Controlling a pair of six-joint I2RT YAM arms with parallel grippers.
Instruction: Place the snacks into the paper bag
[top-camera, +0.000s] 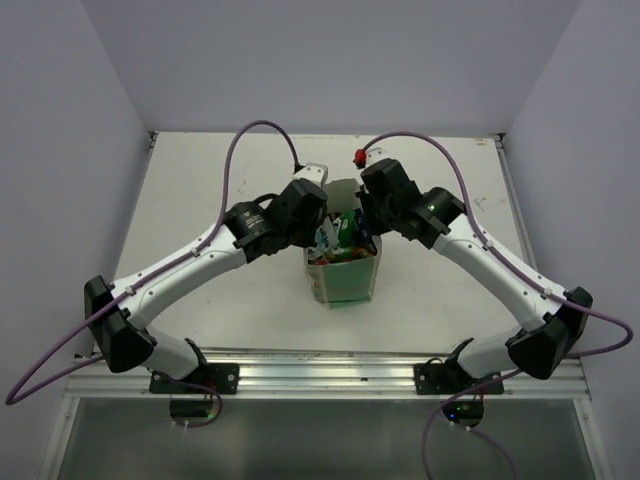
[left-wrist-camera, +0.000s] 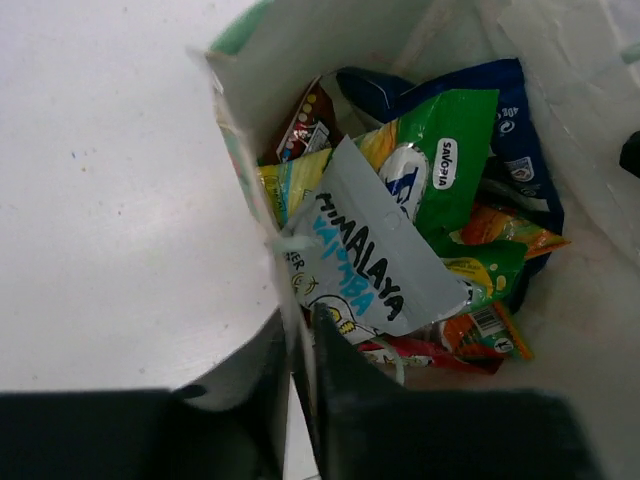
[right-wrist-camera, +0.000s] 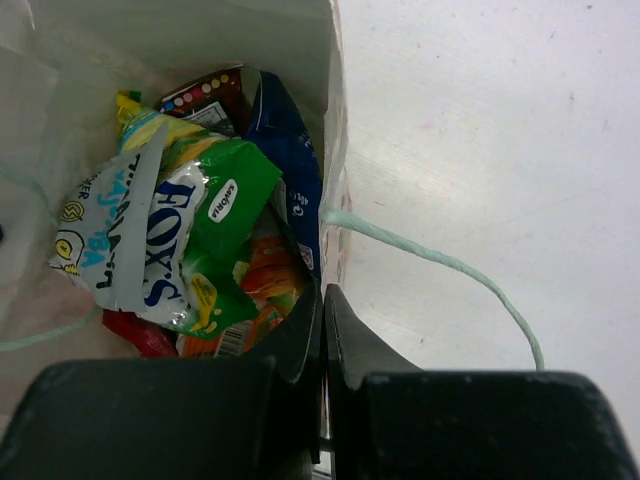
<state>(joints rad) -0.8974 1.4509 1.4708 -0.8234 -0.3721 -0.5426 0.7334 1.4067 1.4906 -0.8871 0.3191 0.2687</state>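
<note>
The paper bag (top-camera: 345, 282) stands upright at mid-table between both arms. Several snacks lie inside it: a silvery packet (left-wrist-camera: 370, 262) on top, a green packet (left-wrist-camera: 445, 165) and a blue packet (left-wrist-camera: 520, 150) under it, with orange and red ones at the bottom. My left gripper (left-wrist-camera: 300, 330) is shut on the bag's left rim wall (left-wrist-camera: 250, 170), one finger inside and one outside. My right gripper (right-wrist-camera: 322, 300) is shut on the bag's right rim wall (right-wrist-camera: 330, 150) in the same way. The right wrist view shows the same green packet (right-wrist-camera: 225, 205) and blue packet (right-wrist-camera: 290, 160).
A pale string handle (right-wrist-camera: 430, 255) hangs out over the white table (top-camera: 200, 200) on the right side of the bag. A small red part (top-camera: 359, 156) sits at the cable's end by my right arm's wrist. Purple cables arc over both arms.
</note>
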